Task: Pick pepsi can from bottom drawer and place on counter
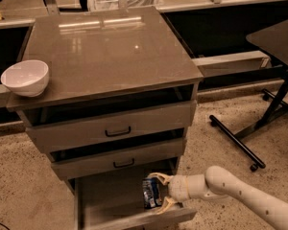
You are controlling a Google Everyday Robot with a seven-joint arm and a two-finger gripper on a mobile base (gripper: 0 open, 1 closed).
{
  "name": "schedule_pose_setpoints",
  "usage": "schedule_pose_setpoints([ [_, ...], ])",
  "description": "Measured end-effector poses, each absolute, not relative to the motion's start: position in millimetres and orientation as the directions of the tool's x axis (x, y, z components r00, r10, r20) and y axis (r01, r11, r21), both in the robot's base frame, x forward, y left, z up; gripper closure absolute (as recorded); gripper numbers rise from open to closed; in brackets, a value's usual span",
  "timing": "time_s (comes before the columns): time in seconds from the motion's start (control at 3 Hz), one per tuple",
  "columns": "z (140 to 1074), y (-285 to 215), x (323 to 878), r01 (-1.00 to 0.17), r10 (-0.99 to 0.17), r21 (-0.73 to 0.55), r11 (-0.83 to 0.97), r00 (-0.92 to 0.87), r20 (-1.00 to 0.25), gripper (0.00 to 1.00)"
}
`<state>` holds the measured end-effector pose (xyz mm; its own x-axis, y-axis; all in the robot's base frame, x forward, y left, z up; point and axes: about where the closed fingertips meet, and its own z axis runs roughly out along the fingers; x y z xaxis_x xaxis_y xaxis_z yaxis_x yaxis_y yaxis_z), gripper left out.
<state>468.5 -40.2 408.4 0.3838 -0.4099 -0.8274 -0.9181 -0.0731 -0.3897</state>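
The pepsi can (pixel 150 193), dark blue with white marks, stands at the right end of the open bottom drawer (pixel 110 202). My gripper (pixel 159 191) reaches in from the right on a white arm, with one finger (pixel 157 177) above the can and the other below it. The fingers close around the can. The counter (pixel 105 51) is the glossy grey-brown slab on top of the drawer unit, well above the gripper.
A white bowl (pixel 25 77) sits on the counter's left edge. Two closed drawer fronts with black handles (pixel 117 131) lie above the open drawer. A dark table with black legs (pixel 273 80) stands at the right on the speckled floor.
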Motion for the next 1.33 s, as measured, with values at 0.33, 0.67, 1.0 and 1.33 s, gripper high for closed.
schedule_pose_setpoints([
  [0.33,504.1,-55.4,457.6,-0.883,-0.434,-0.456,-0.112,0.456,-0.777,0.6],
  [0.67,578.1,-70.5,466.2,-0.877,-0.488,-0.469,-0.106,0.457,-0.743,0.82],
  [1.0,639.5,-86.0,479.8,-0.859,-0.524,-0.507,-0.077,0.467,-0.712,1.0],
  [1.33,646.5,-86.7,481.2,-0.854,-0.53,-0.514,-0.08,0.473,-0.703,1.0],
])
